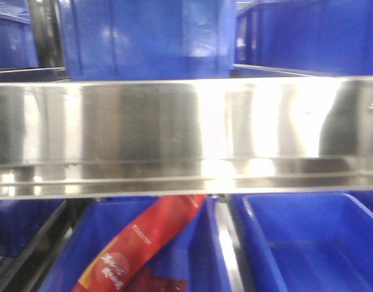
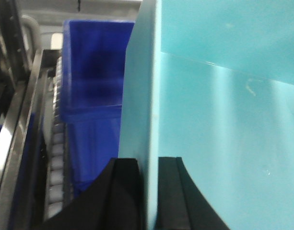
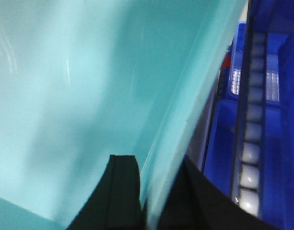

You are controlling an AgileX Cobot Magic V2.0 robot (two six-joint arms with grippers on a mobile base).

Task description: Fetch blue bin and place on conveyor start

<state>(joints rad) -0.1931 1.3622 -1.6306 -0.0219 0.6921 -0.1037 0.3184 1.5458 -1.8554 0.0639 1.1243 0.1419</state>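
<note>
Nearest the left wrist camera, the left end effector (image 2: pixel 149 164) points up into the picture. Its two black fingers (image 2: pixel 125 191) are clamped on one side wall of the light turquoise rectangular plastic tub (image 2: pixel 223 134), one finger outside the wall and one inside. The wall stands upright and edge-on between them, and the smooth inner face of the tub fills the right of that view.

The right end effector (image 3: pixel 151 187) grips the same way on another wall of the tub (image 3: pixel 65 96). One black finger (image 3: pixel 123 191) lies against the inner face and the other against the outer, with the thin rim running up and to the right between them. Here the wall looks tilted. So the tub is held by both arms, one on each of two walls.

Beyond the tub, on its outer side, the left wrist view shows a dark royal-blue plastic bin (image 2: pixel 94 72) close beside the held wall. Past that bin is a line of pale grey rollers (image 2: pixel 55 158) in a metal track. The right wrist view shows more dark blue bins (image 3: pixel 223 129) lower than the tub's rim and a second row of pale rollers (image 3: pixel 252 143) running away from the camera.

Only the front view shows the shiny steel shelf rail (image 1: pixel 186 134), blurred and spanning the whole width. A dark blue bin (image 1: pixel 143 36) sits above it and an open one (image 1: pixel 308 243) lies below it on the right. The bin below on the left holds a red printed packet (image 1: pixel 143 243)
</note>
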